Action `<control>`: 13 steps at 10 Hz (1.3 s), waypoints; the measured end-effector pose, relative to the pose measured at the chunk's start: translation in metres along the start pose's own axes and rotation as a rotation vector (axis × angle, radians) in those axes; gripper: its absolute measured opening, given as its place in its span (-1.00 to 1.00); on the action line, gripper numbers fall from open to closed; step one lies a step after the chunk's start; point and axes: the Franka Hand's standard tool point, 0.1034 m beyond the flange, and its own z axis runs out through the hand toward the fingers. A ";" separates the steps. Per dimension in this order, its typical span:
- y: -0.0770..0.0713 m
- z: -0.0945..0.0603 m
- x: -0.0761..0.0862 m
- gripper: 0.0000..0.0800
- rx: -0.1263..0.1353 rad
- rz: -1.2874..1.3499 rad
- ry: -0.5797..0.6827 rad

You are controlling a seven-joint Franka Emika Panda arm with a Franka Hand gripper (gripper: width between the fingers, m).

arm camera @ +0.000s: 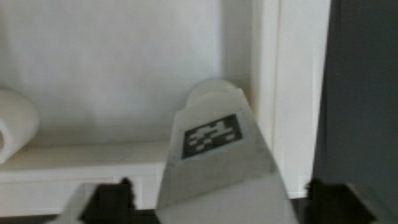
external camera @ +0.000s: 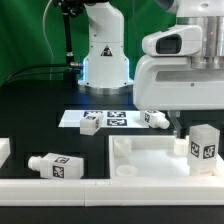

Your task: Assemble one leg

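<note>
No brand names or readable words are showing anywhere; the only printing is the black-and-white square tags and a black triangular label on the robot base. One tag is facing the wrist camera on the leg (arm camera: 217,140) that the gripper (arm camera: 214,195) is closing on, its 2 dark fingers (arm camera: 111,200) standing on either side of the peg, with the jaws still well open around it. In the exterior view the big white gripper housing (external camera: 185,75) is hanging low over the large white panel (external camera: 150,160), and the leg between the fingers is in plain view from that side.

Around it, 3 other tagged pegs are sitting on the black table (external camera: 40,120): one lying peg toward the exterior view's left, and 2 more, a small peg (external camera: 91,124) and a tilted peg (external camera: 155,119), resting at the marker board (external camera: 110,118). The robot base (external camera: 105,60) is standing behind.
</note>
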 end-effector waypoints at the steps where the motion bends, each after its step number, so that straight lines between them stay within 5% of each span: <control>1: 0.000 0.000 0.000 -0.03 0.001 0.080 0.000; 2: 0.000 0.000 0.000 -0.29 0.001 0.164 -0.001; 6: -0.007 0.001 -0.004 -0.29 -0.025 0.661 0.008; 10: -0.004 0.001 -0.001 -0.29 0.040 1.333 -0.036; 13: -0.005 0.001 -0.001 -0.02 0.039 1.356 -0.036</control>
